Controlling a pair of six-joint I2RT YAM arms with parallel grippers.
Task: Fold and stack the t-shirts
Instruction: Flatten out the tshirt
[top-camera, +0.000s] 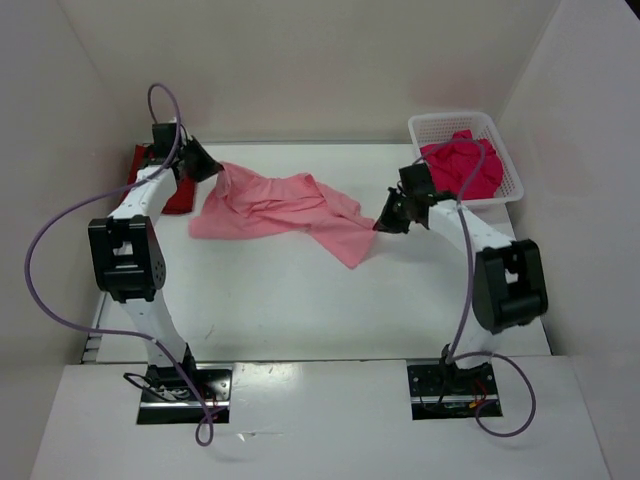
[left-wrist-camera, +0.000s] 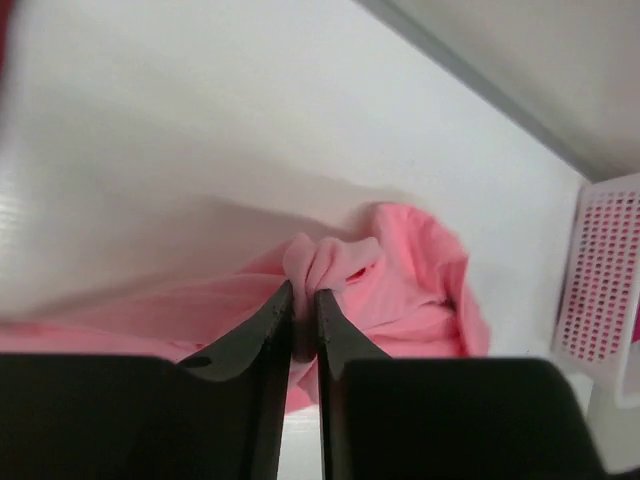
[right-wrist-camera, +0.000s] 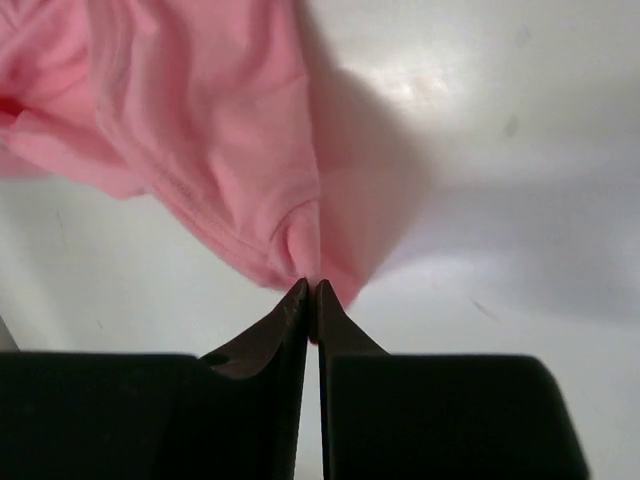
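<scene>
A light pink t-shirt (top-camera: 285, 210) lies crumpled across the middle of the white table. My left gripper (top-camera: 218, 170) is shut on a bunched fold at the shirt's far left end (left-wrist-camera: 330, 265); the jaws pinch cloth between them (left-wrist-camera: 304, 300). My right gripper (top-camera: 381, 225) is shut on the shirt's right edge (right-wrist-camera: 300, 240), with a thin fold caught between its tips (right-wrist-camera: 312, 290). A dark red t-shirt (top-camera: 178, 195) lies flat at the far left, mostly hidden behind my left arm. A crimson-magenta t-shirt (top-camera: 462, 168) is heaped in the basket.
A white plastic lattice basket (top-camera: 510, 170) stands at the back right, and the left wrist view catches its side (left-wrist-camera: 600, 290). White walls close the table at the back and both sides. Purple cables loop from each arm.
</scene>
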